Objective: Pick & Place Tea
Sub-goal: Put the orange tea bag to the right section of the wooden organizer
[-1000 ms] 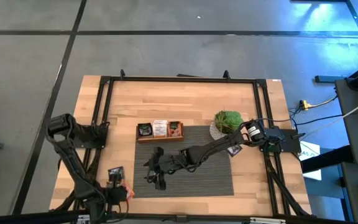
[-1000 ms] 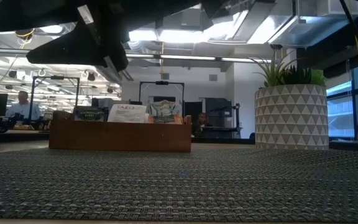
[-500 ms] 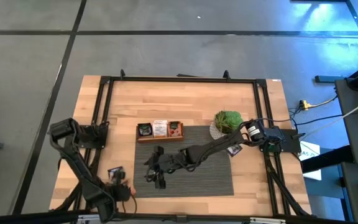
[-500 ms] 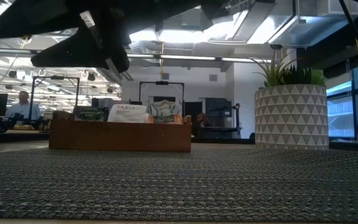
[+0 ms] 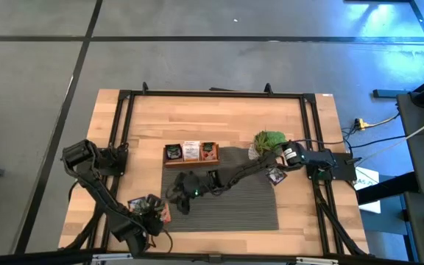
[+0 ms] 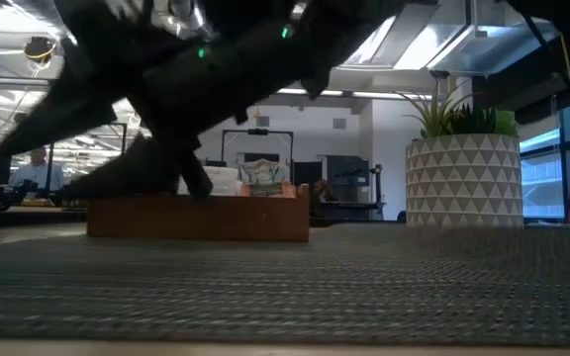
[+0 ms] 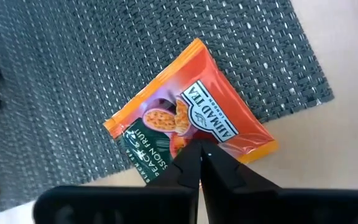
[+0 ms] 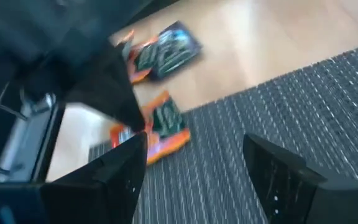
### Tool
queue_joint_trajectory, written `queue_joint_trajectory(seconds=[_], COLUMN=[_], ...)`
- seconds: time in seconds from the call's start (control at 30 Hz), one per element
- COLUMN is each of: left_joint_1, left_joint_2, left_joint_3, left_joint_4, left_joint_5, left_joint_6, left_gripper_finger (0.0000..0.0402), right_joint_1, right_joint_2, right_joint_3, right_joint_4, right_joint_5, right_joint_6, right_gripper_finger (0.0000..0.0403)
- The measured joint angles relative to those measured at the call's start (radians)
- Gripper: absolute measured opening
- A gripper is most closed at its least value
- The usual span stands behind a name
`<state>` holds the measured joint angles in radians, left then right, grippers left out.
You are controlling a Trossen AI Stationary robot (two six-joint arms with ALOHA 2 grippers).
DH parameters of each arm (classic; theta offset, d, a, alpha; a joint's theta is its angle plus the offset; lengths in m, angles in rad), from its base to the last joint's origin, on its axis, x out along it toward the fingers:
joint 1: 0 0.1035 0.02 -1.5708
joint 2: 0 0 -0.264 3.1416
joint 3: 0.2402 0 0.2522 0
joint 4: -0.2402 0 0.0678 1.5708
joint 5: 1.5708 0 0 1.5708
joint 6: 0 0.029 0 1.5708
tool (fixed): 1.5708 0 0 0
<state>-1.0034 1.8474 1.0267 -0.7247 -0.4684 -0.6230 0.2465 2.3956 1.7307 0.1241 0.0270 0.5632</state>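
Above the mat's near-left corner, left end effector (image 7: 201, 163) clamped on orange tea sachet (image 7: 191, 121).

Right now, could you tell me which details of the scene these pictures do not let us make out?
- Sachets in the wooden tray: high view too small to read them; in the low view the right arm covers part of the tray.
- Right gripper: wrist view blurred, so the sachets beyond cannot be read.
- Left gripper: shut on the orange sachet, whose near edge the fingers cover.
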Motion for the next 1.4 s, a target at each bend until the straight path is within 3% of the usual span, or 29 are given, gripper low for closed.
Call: queue_joint_trajectory(seconds=[0.47, 1.4], left_joint_1=[0.037, 0.029], left_joint_2=[0.002, 0.001], left_joint_3=[-0.001, 0.0], left_joint_4=[0.004, 0.029], left_joint_5=[-0.034, -0.052], left_joint_6=[0.069, -0.016], left_gripper_finger=[0.0003, 0.0003], right_joint_1=[-0.014, 0.041], right_joint_2=[0.024, 0.159], right_joint_3=[-0.001, 0.18], right_joint_4=[0.028, -0.051], right_joint_5=[-0.022, -0.02], right_joint_6=[0.092, 0.183], right_gripper_finger=[0.0265, 0.0257])
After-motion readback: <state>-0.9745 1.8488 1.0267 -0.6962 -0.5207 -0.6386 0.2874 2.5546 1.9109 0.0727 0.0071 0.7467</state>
